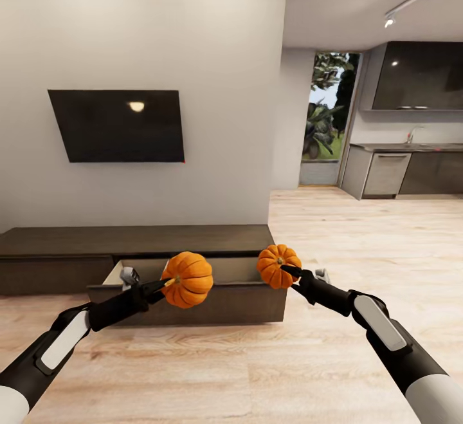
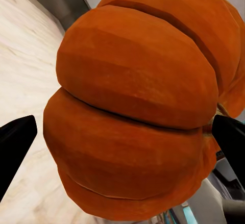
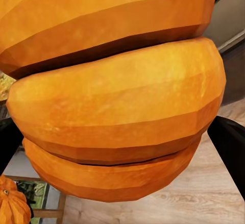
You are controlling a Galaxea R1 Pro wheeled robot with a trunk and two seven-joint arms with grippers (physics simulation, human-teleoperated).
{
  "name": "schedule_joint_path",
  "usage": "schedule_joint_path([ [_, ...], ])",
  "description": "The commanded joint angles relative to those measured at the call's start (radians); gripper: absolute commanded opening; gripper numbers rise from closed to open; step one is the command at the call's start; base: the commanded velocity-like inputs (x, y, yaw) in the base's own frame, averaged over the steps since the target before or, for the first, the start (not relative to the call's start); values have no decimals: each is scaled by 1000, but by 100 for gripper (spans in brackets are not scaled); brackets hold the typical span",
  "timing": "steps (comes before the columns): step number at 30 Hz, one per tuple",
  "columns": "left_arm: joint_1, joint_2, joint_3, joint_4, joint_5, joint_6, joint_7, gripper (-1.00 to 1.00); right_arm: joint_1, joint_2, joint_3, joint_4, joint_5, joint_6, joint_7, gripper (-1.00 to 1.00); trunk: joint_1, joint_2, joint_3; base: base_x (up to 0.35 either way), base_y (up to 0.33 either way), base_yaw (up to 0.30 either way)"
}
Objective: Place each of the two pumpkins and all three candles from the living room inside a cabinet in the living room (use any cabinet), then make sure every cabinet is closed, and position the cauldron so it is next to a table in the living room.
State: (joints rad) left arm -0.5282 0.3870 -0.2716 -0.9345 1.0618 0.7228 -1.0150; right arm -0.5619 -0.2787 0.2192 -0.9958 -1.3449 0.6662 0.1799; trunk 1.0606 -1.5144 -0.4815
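I hold both pumpkins in front of the long, low dark-brown cabinet (image 1: 128,240). My left gripper (image 1: 168,282) is shut on one orange ribbed pumpkin (image 1: 188,279) (image 2: 138,106), with a black fingertip (image 2: 15,142) on each side of it. My right gripper (image 1: 289,271) is shut on the other pumpkin (image 1: 278,266) (image 3: 117,81), and a finger (image 3: 229,142) shows beside it. The cabinet's drawer (image 1: 193,308) stands pulled out, just behind and below both pumpkins. The candles, the cauldron and the table are out of view.
A black TV (image 1: 119,126) hangs on the white wall above the cabinet. To the right, light wooden floor (image 1: 347,237) runs back to grey kitchen units (image 1: 411,170) and a glass door (image 1: 328,121).
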Motion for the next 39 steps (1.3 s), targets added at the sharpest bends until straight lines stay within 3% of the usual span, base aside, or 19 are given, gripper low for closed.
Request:
schedule_joint_path([
  [1, -1, 1, -3, 0, 7, 6, 1, -100, -1, -1, 2, 0, 1, 2, 3, -100, 0, 0, -1, 0, 0, 0],
  [29, -1, 9, 2, 10, 17, 6, -4, -100, -1, 0, 3, 2, 2, 2, 2, -100, 0, 0, -1, 70, 0, 0],
  [39, -1, 8, 3, 11, 16, 6, -3, -100, 0, 1, 3, 2, 2, 1, 3, -100, 0, 0, -1, 279, 0, 0],
])
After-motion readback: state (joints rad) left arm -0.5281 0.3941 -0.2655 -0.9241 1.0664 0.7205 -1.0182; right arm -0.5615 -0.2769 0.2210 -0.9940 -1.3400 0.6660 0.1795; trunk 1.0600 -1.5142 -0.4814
